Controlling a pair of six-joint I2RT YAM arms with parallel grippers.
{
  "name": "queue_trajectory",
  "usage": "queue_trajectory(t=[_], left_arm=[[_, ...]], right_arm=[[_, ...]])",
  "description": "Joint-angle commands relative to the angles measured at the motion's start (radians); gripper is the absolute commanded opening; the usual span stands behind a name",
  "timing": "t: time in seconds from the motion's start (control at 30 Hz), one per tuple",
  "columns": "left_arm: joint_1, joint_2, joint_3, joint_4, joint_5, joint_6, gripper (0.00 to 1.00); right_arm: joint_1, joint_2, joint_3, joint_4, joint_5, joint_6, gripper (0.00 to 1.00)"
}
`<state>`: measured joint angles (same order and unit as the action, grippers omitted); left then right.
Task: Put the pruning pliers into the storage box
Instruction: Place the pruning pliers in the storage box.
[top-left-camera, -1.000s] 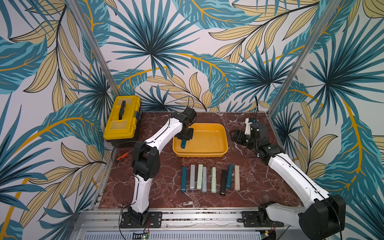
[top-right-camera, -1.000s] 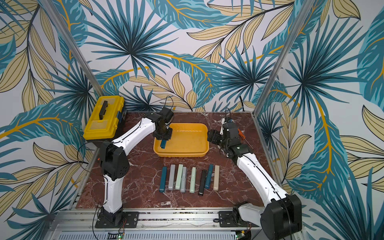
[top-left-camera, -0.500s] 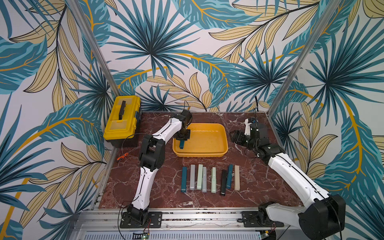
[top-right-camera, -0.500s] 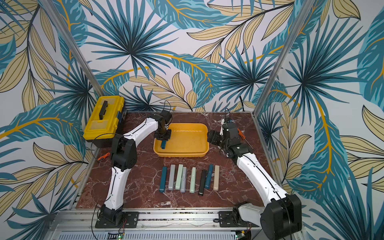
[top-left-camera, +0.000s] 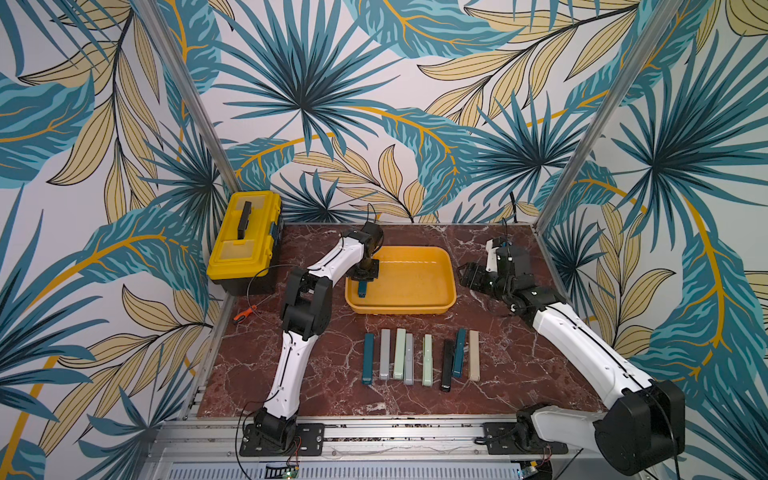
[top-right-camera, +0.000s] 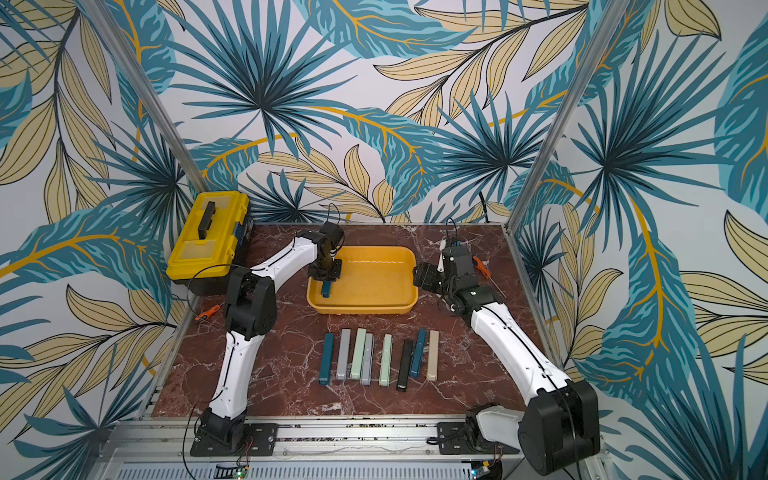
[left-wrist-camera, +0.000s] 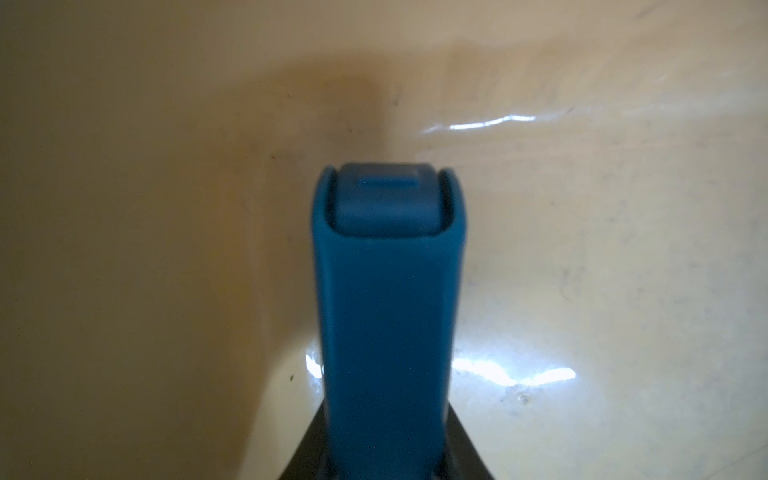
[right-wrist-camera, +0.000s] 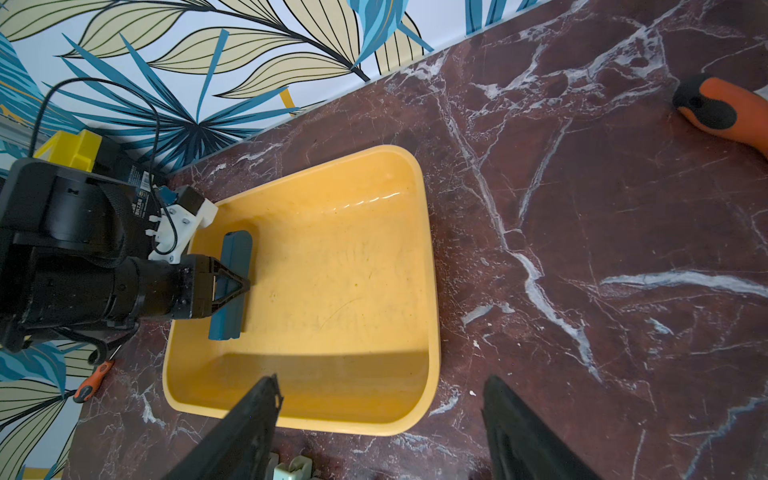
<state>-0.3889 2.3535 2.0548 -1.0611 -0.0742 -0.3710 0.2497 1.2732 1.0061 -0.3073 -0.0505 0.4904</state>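
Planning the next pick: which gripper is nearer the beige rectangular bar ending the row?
Right. The right gripper hangs beyond the beige bar, beside the orange-yellow plastic tray; the left gripper is inside the tray's opposite end.

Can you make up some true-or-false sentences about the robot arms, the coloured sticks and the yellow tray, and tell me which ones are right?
1. The left gripper is shut on a dark teal bar-shaped plier. True.
2. That plier is outside the shallow orange-yellow plastic tray. False: it is inside the tray, near one end.
3. Eight bar-shaped pliers lie in a row on the red marble table. True.
4. The right gripper holds a black plier. False: it is open and empty, beside the tray.
5. The yellow lidded toolbox stands open. False: its lid is shut.
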Motion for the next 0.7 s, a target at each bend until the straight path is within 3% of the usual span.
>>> queue_trajectory(t=[0.0, 0.67], left_arm=[[0.003, 0.027, 0.046, 0.012, -0.016, 0.007, 0.31], [0.0, 0.043, 0.05, 0.016, -0.033, 0.005, 0.44]], right_arm=[[0.005, 0.012, -0.001, -0.035, -0.005, 0.004, 0.78], [0.005, -0.004, -0.027, -0.045, 0.002, -0.005, 0.78]])
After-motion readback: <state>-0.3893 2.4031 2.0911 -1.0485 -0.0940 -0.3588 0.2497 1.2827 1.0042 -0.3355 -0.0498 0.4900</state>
